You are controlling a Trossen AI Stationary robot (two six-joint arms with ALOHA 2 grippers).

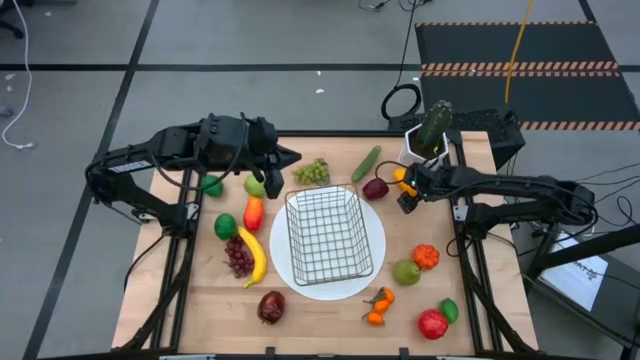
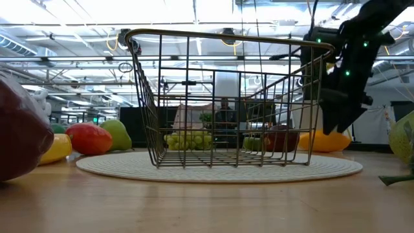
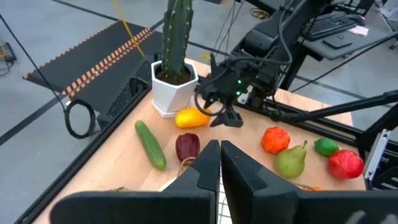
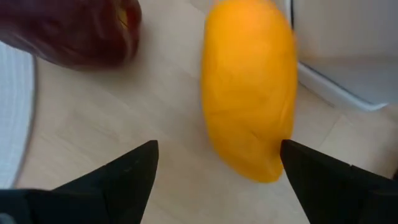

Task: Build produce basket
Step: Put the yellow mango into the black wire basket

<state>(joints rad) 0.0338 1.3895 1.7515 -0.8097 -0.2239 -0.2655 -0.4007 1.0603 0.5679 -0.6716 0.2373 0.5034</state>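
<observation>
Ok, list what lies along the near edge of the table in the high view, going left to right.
Dark red fruit → small orange peppers → red tomato → green lime.

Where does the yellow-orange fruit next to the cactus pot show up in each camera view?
High view: the yellow-orange fruit lies at the back right, under the open right gripper.
Low view: right of the basket, low at.
Left wrist view: centre, at.
Right wrist view: fills the middle, at.
Shared landmark: the white cactus pot.
</observation>
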